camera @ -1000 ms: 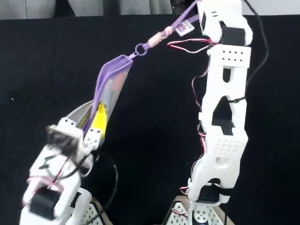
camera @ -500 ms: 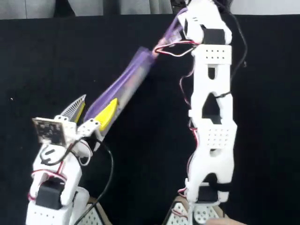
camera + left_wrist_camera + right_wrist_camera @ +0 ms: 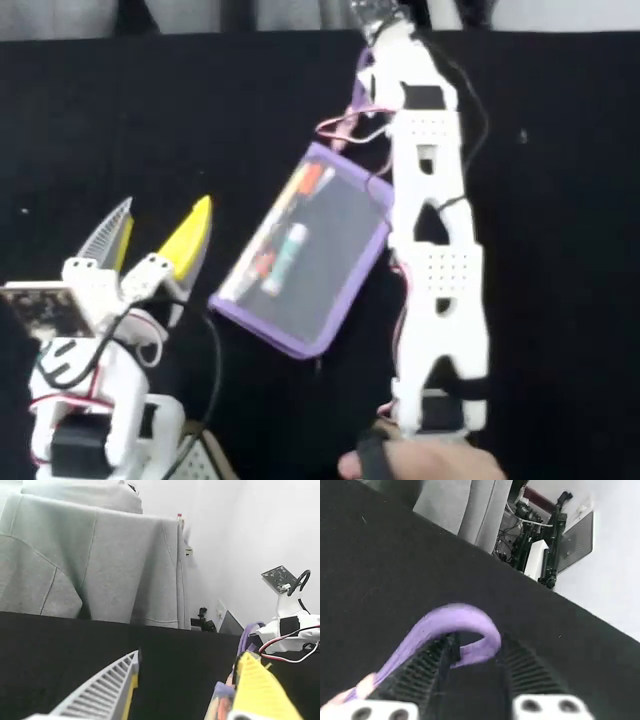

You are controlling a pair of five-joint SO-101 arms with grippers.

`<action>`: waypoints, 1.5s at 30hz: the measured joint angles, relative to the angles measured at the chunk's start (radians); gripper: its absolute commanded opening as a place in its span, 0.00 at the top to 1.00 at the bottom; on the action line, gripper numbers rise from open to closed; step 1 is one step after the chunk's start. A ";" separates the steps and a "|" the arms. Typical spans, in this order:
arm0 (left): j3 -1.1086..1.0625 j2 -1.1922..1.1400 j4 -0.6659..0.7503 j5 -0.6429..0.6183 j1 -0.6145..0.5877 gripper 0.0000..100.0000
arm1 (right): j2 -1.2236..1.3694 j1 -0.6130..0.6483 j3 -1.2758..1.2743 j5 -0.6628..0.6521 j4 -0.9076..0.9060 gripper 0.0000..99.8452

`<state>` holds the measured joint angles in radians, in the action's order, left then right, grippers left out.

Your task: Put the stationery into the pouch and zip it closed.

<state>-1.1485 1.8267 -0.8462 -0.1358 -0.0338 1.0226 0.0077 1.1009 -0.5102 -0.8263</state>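
Note:
The purple pouch [image 3: 305, 250] lies flat on the black table, its see-through face up, with pens and other stationery [image 3: 285, 245] inside. Its purple strap [image 3: 357, 92] runs up to my right gripper [image 3: 362, 75] at the table's far side. In the right wrist view the strap loop [image 3: 455, 622] curls over one finger, and the right gripper [image 3: 479, 642] stands open around it. My left gripper [image 3: 165, 205] is open at the near left, its grey and yellow fingers spread, just left of the pouch and apart from it. An edge of the pouch [image 3: 220, 697] shows beside the left gripper [image 3: 190, 657].
Black cloth [image 3: 130, 120] covers the table to a grey curtain [image 3: 90, 565] at the far edge. The right arm [image 3: 430, 250] stretches along the pouch's right side. Red and white wires [image 3: 340, 128] hang near the strap.
My left gripper has let go of the pouch, opened and drawn back left. The pouch dropped from stretched in the air to flat on the table. The right arm shifted left.

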 measured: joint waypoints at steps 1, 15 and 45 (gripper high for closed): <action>0.000 0.000 0.000 0.000 0.000 0.69 | 0.002 -0.002 0.000 0.000 0.000 0.70; 0.014 -0.005 -0.006 0.000 -0.081 0.78 | -0.206 -0.002 0.000 0.002 -0.203 0.66; 0.747 0.005 -0.790 0.000 -0.089 0.97 | -1.413 -0.178 -0.127 0.206 -0.910 0.99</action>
<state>-0.4012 1.8313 -1.6364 -0.1358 -0.1227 -0.3905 -0.1703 0.9735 -0.3046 -1.7361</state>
